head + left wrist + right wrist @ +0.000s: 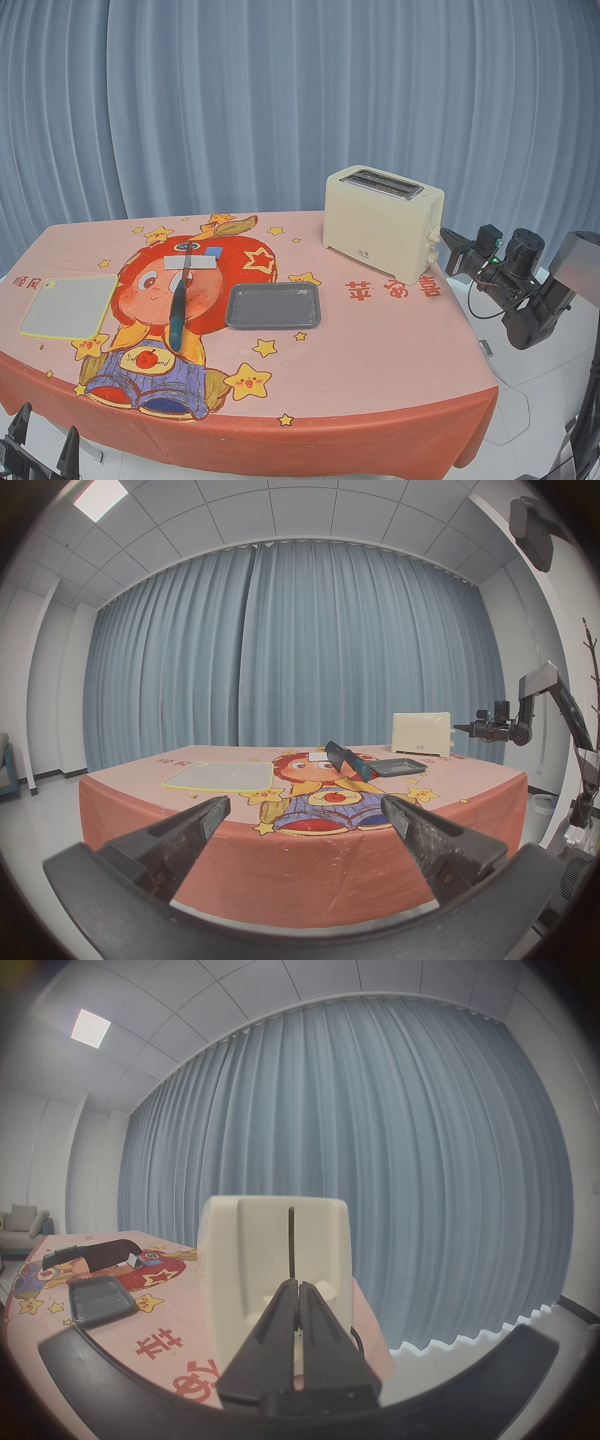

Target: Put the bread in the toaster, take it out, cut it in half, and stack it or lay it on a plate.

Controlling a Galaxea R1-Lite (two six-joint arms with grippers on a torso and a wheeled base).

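Note:
A cream toaster (381,222) stands at the table's back right, and I cannot tell what is in its dark top slots (382,184). My right gripper (444,236) is shut, its tips at the lever end of the toaster (275,1260). In the right wrist view the closed fingers (315,1316) sit over the lever slot. My left gripper (306,811) hangs open in front of the table's front left corner, holding nothing. A teal-handled knife (177,312) lies mid-table with its blade on a white rest (189,262). Beside it is a grey plate (273,305).
A pale cutting board (70,306) with a yellow-green rim lies at the table's left. The tablecloth's front edge (281,431) drops off close to me. A blue curtain closes off the back. Bare cloth lies between plate and toaster.

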